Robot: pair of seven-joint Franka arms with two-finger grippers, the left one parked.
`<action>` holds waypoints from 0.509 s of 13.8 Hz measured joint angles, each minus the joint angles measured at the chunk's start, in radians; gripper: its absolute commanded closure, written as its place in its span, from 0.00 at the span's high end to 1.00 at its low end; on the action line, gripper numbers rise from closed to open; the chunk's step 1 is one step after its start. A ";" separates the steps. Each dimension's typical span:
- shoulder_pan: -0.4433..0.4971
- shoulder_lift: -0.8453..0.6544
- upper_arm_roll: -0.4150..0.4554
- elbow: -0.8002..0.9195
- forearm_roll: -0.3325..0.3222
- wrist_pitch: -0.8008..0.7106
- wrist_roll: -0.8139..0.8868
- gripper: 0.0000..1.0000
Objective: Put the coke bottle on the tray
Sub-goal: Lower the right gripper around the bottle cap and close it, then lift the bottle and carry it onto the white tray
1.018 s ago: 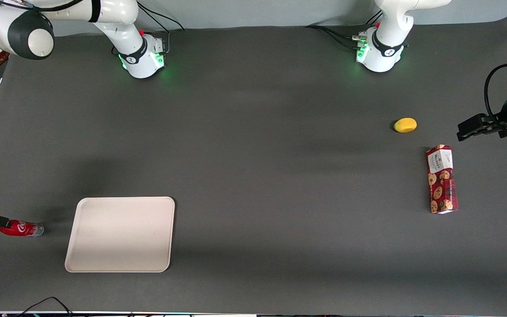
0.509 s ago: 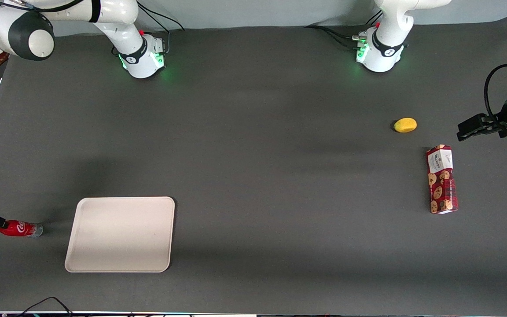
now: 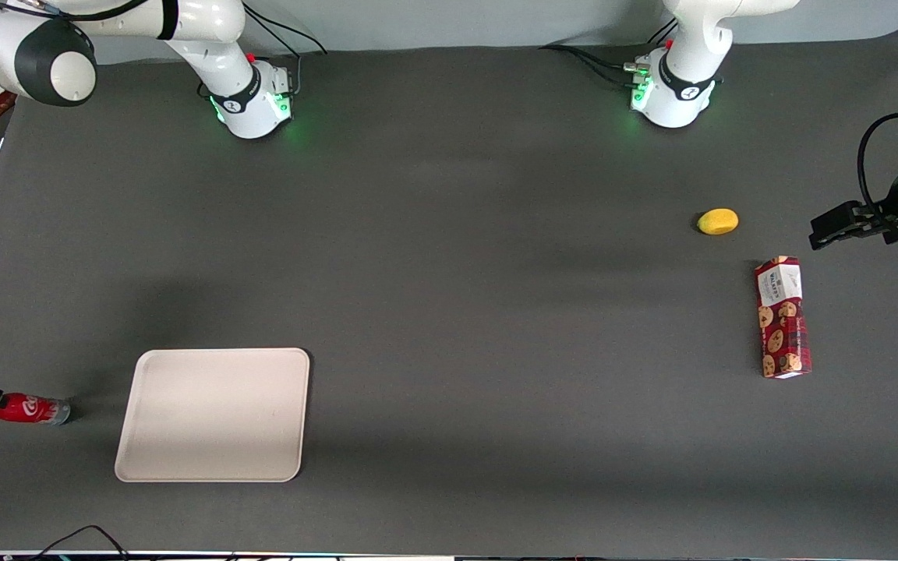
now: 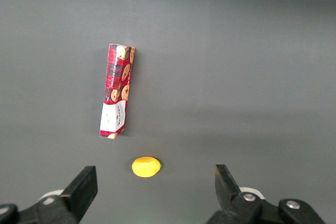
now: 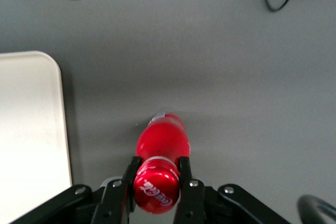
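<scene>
Beside the tray (image 3: 213, 414), toward the working arm's end of the table: coke bottle (image 3: 25, 408), apart from the rim. Gripper (image 5: 157, 179) pinches it at the cap end, fingers (image 5: 130, 174) on either side, evidently for carrying. Gripper body cut off in front view; whether the bottle's base touches the table is unclear.

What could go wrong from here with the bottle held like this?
The gripper is shut on the coke bottle only near its cap end, so the long body could swing or slip in transit. The bottle stands close beside the tray; if carried low, its base may catch the raised rim and tip when released.
</scene>
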 measured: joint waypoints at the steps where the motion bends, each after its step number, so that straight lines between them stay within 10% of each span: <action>1: 0.002 -0.018 0.000 0.006 0.000 -0.004 0.000 0.00; 7: 0.043 -0.199 0.002 0.010 -0.012 -0.214 0.074 0.00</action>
